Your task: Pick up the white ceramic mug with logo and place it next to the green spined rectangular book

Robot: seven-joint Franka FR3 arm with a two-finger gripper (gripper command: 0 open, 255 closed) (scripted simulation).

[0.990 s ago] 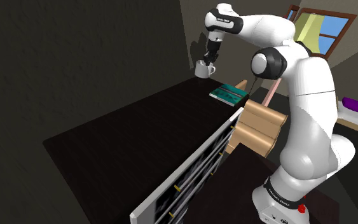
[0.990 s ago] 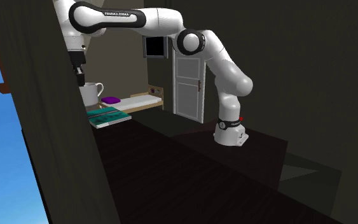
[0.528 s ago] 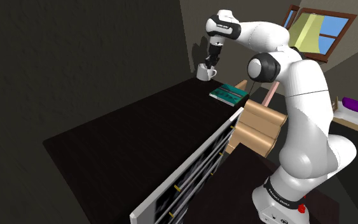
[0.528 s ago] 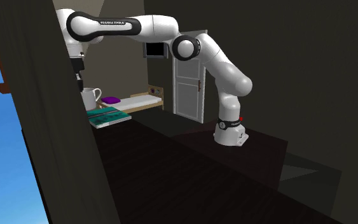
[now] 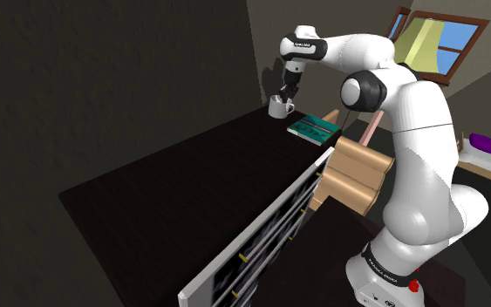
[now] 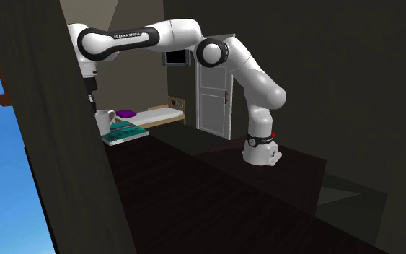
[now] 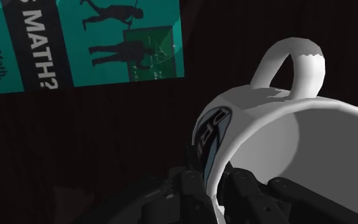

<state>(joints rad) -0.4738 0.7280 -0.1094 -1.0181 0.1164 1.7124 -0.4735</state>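
Now placing: gripper [image 5: 284,94] clamped on rim of white mug [image 5: 277,108], upper centre of shoulder view, near teal book [image 5: 313,128]; next, probably lower and release.

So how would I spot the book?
Find the long dark table and follow the white arm to the table's far end. A teal book lies flat there, near the white mug. Its cover says MATH? beside black figures.
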